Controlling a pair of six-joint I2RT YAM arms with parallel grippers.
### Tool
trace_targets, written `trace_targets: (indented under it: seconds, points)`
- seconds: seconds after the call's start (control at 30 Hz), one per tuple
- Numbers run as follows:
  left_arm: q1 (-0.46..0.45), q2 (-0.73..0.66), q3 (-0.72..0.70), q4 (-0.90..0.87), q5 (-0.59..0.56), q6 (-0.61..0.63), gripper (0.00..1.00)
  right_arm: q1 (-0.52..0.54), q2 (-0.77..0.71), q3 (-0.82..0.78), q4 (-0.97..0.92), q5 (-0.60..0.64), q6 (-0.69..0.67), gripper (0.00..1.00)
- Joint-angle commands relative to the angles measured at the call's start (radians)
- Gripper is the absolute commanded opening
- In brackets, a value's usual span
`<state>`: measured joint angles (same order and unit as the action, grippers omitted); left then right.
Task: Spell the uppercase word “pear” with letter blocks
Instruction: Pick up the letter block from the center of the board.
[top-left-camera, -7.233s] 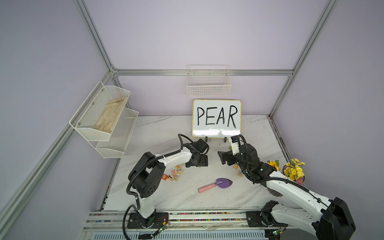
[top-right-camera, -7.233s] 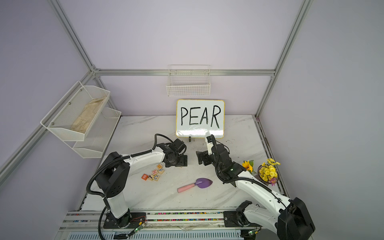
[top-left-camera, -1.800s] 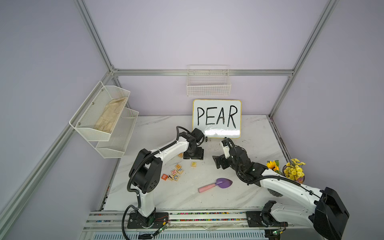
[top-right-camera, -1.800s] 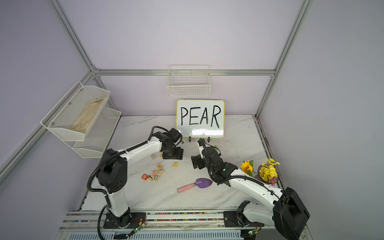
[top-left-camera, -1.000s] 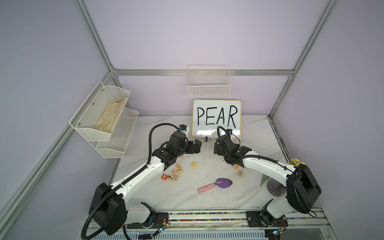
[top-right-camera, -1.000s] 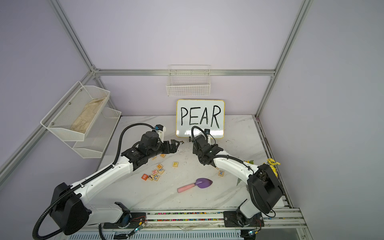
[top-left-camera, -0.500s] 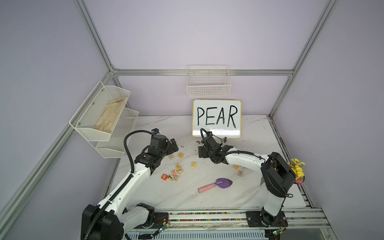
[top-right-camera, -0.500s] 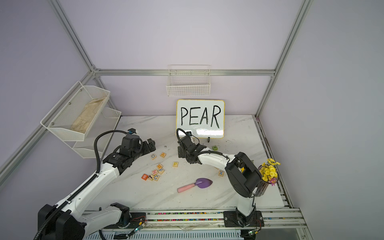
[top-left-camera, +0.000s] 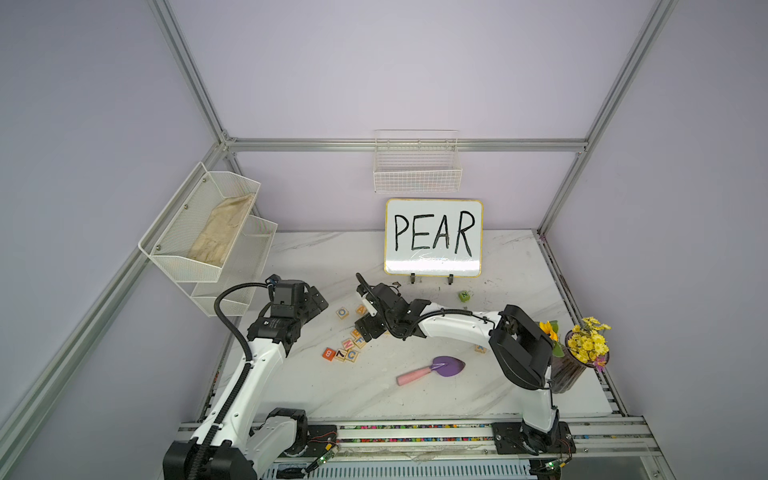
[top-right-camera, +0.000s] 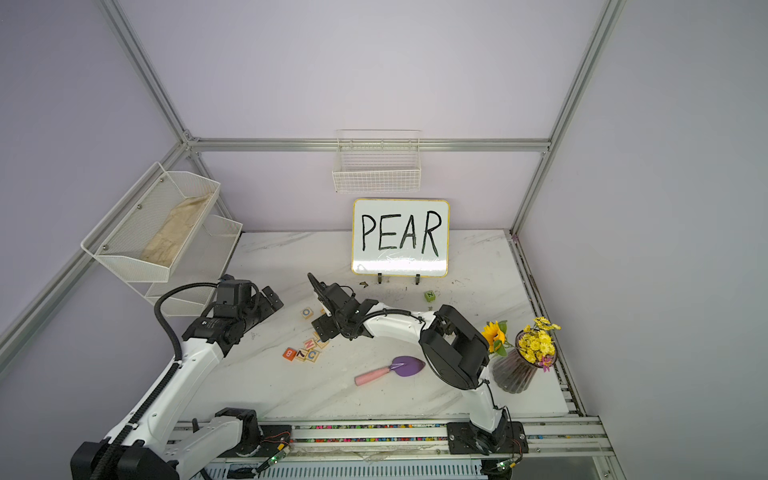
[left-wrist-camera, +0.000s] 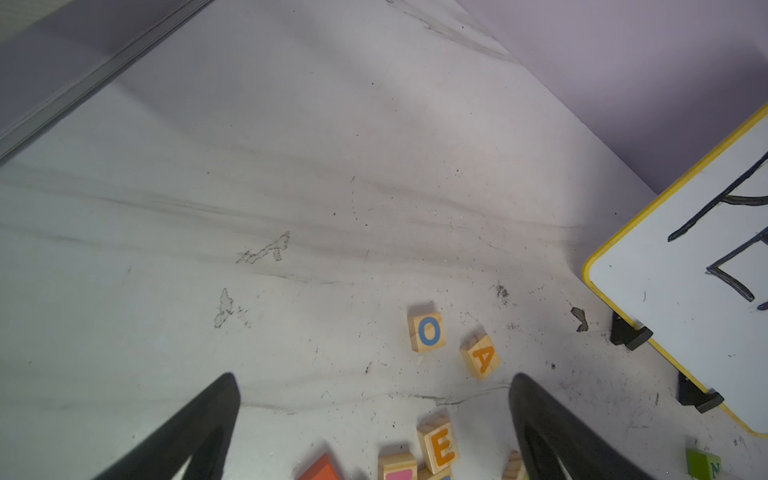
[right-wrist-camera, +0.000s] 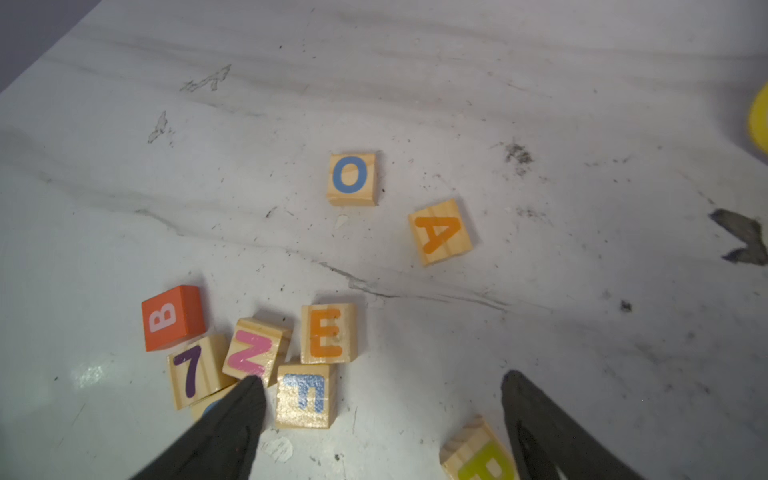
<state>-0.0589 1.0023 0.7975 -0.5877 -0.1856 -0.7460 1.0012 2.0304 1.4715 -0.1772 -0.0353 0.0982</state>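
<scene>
Letter blocks (top-left-camera: 360, 309) scattered on marble surface (right-wrist-camera: 540, 104): E block (right-wrist-camera: 328, 332) just ahead of right gripper (right-wrist-camera: 382, 379), A block (right-wrist-camera: 440, 232) beyond, green-lettered block (right-wrist-camera: 478, 457) between its open, empty jaws; left gripper (left-wrist-camera: 374, 378), jaws also open, sits farther off, so right arm is nearer.

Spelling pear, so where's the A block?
In the right wrist view, the A block sits beside the O block, away from the E block.

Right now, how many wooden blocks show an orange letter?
2. The A block lies apart, near the O block; the E block sits close beside the N block. Blocks under the right arm, or too small to read, may add more.
</scene>
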Motion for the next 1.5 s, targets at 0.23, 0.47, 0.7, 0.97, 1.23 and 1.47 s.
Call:
trace_targets:
  seconds: [0.23,0.47,0.7,0.97,1.23,1.47]
  points:
    - [0.054,-0.065,-0.107,0.037,0.122,-0.067,1.0,0.038,0.123,0.149,-0.149,-0.055,-0.108,0.78]
    - [0.06,-0.073,-0.119,0.035,0.137,-0.072,1.0,0.074,0.172,0.2,-0.184,0.033,-0.082,0.61]
    - [0.063,-0.089,-0.125,0.033,0.15,-0.07,1.0,0.074,0.201,0.238,-0.19,0.127,-0.016,0.54]
    - [0.065,-0.117,-0.135,0.025,0.135,-0.069,1.0,0.074,0.214,0.24,-0.205,0.199,0.018,0.51]
    - [0.068,-0.129,-0.141,0.019,0.13,-0.07,1.0,0.077,0.202,0.224,-0.201,0.167,0.025,0.49]
    - [0.074,-0.125,-0.165,0.023,0.156,-0.093,1.0,0.093,0.206,0.214,-0.187,0.132,0.008,0.49]
